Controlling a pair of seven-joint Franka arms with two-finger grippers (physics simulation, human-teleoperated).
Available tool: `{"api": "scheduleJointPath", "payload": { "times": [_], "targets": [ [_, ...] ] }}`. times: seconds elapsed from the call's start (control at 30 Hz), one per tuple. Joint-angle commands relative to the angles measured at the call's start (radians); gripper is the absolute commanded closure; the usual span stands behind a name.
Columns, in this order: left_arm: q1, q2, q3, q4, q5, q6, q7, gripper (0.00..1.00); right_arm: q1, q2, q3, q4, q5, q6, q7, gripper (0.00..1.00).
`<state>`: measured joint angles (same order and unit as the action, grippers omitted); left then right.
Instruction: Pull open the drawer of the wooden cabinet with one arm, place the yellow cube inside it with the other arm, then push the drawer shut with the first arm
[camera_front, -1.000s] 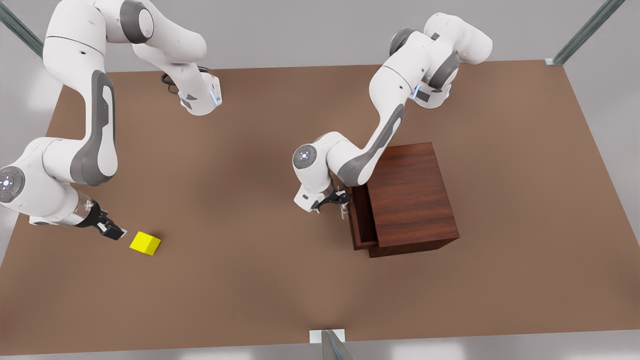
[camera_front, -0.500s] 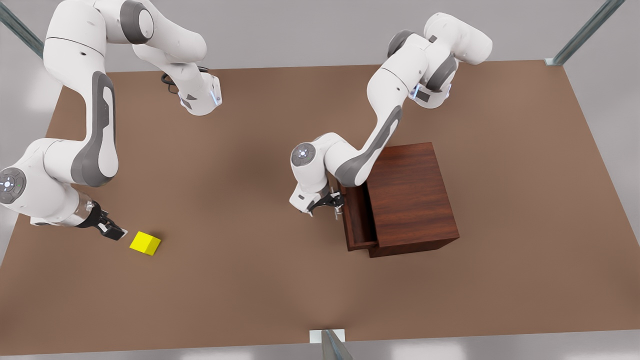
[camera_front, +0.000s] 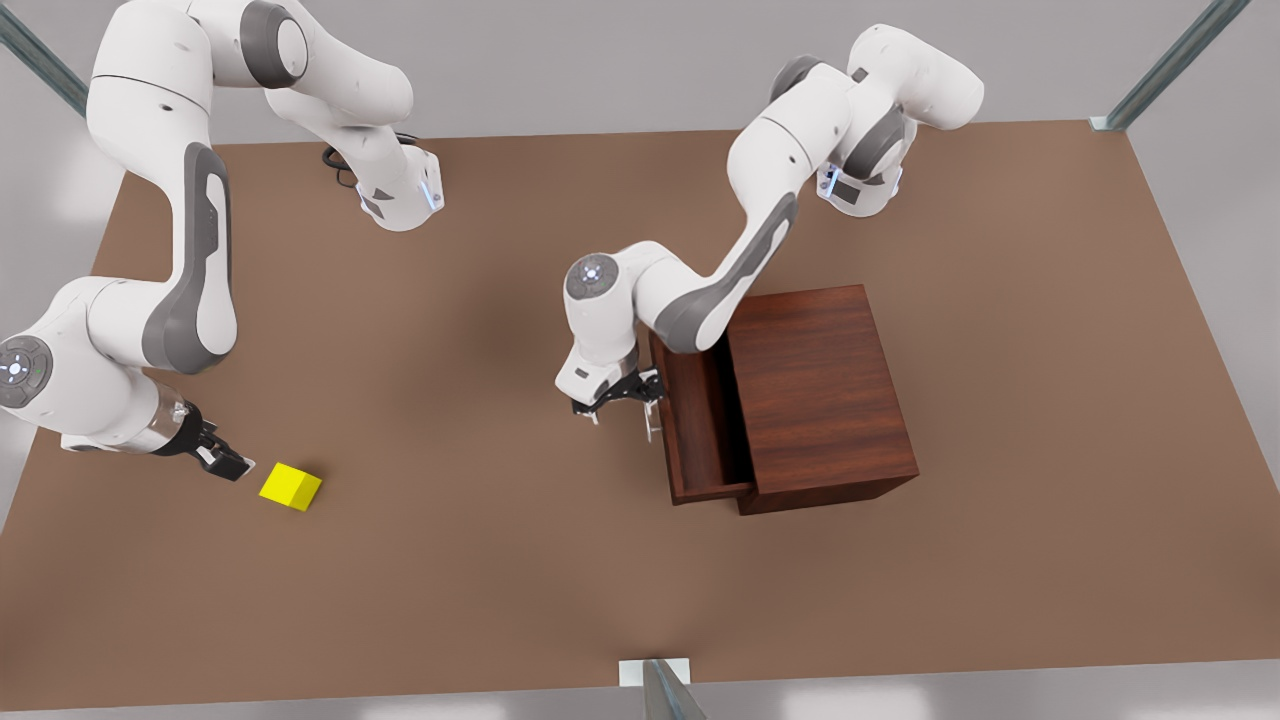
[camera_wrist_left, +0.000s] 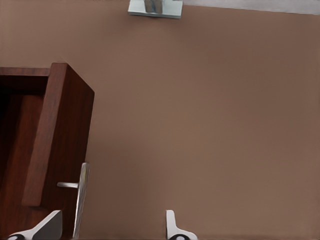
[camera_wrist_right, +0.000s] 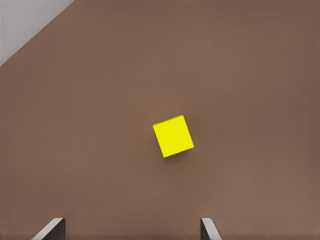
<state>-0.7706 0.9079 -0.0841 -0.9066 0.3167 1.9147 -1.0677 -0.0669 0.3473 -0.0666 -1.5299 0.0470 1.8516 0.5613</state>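
Drawer (camera_front: 700, 425) slid farther out of cabinet (camera_front: 825, 395); left gripper (camera_front: 625, 392) at handle (camera_wrist_left: 80, 200), fingers spread. Right gripper (camera_front: 222, 459) waits released, cube (camera_front: 291, 487) at its 4 o'clock.

The wooden cabinet (camera_front: 822, 395) is a boxy block of dark reddish-brown wood grain standing upright on the table toward 3 o'clock of the front view's centre. The drawer (camera_front: 700, 425), a shallow tray of the same wood, is pulled partway out of the cabinet toward 9 o'clock, its inside bare, a thin silver bar handle (camera_wrist_left: 80, 199) on its front panel. The yellow cube (camera_front: 291, 487), small, plain and bright, rests flat on the table at about 8 o'clock, well apart from the cabinet.
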Motion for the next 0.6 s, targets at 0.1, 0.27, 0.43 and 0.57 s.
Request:
{"api": "scheduleJointPath", "payload": {
  "times": [0.1,0.27,0.43,0.57],
  "targets": [
    [0.154,-0.173,0.000,0.067,-0.097,-0.407,0.330,0.00,0.028,0.048,0.007,0.008,-0.007,0.021,-0.034,0.00],
    [0.654,-0.644,0.020,-0.478,-0.266,-0.368,1.046,0.00,0.064,0.131,0.007,0.020,-0.015,0.063,-0.101,0.00],
    [0.649,-0.785,0.053,-0.750,-0.291,-0.207,1.042,0.00,-0.001,0.179,-0.006,0.025,-0.010,0.063,-0.288,0.00],
    [0.660,-0.784,0.066,-0.630,-0.289,-0.252,1.043,0.00,-0.057,0.277,0.001,0.119,-0.004,0.061,-0.305,0.00]
  ]
}}
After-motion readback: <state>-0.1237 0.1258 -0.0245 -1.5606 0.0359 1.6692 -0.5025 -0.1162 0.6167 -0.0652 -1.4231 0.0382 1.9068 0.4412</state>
